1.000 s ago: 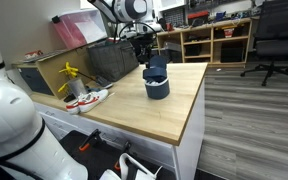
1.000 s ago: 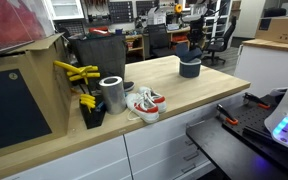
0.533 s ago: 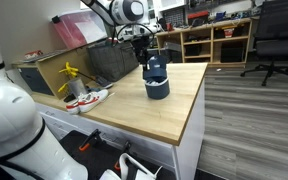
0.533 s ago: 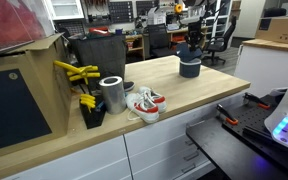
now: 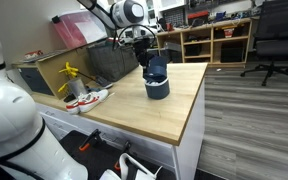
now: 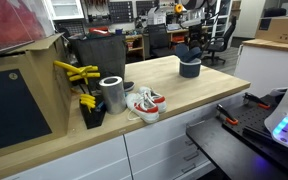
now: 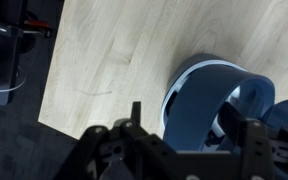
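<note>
The surface [image 5: 159,118] is a pale butcher-block wooden top on white cabinets, its grain plain in the wrist view [image 7: 114,55]. Near its far end, close to one edge, sits a dark blue round container [image 5: 157,86], seen in both exterior views [image 6: 190,68]. Well apart from it, a pair of white and red shoes [image 6: 144,103] lies just beside an upright silver can [image 6: 112,94] and a small black holder [image 6: 92,116] of yellow tools.
</note>
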Available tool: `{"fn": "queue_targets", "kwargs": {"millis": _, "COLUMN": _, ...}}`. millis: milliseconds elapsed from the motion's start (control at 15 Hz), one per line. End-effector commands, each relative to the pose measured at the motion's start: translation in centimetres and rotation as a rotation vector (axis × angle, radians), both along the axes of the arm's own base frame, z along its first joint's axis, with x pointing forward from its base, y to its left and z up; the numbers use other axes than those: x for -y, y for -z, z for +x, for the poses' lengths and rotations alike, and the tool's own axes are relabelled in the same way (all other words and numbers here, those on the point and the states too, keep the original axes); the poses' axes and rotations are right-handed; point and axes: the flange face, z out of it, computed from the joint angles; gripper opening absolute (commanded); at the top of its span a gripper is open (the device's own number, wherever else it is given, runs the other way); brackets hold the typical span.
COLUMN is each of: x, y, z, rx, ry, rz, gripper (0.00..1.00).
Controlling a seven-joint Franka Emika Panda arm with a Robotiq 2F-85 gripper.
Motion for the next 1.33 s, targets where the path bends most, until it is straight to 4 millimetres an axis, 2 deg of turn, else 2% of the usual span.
{"fn": "queue_targets", "kwargs": {"millis": 0, "x": 0.0, "y": 0.3, "z": -0.3, "rx": -0.028, "ry": -0.019, "rz": -0.026, "gripper": 1.00}}
{"fn": "queue_targets", "kwargs": {"millis": 333, "x": 0.2, "y": 0.9, "z": -0.5, "rx": -0.046, "ry": -0.033, "rz": -0.045, "gripper": 1.00}}
{"fn": "queue_targets", "kwargs": {"millis": 467, "x": 0.1, "y": 1.0, "z": -0.7, "rx": -0.054, "ry": -0.046, "rz": -0.052, "gripper": 0.74}}
{"fn": "queue_targets", "kwargs": {"millis": 1067, "x": -0.6, "y": 1.2, "z": -0.8, "rx": -0.067, "ry": -0.097, "rz": -0.091, "gripper": 0.05}}
{"fn": "queue_targets", "kwargs": {"millis": 1133, "x": -0.7, "y": 1.2, "z": -0.8, "rx": -0.067, "ry": -0.101, "rz": -0.092, "gripper": 0.03}}
{"fn": "queue_targets", "kwargs": {"millis": 1267, "x": -1.0, "y": 1.2, "z": -0.7, "rx": -0.064, "ry": -0.117, "rz": -0.099, "gripper": 0.06}}
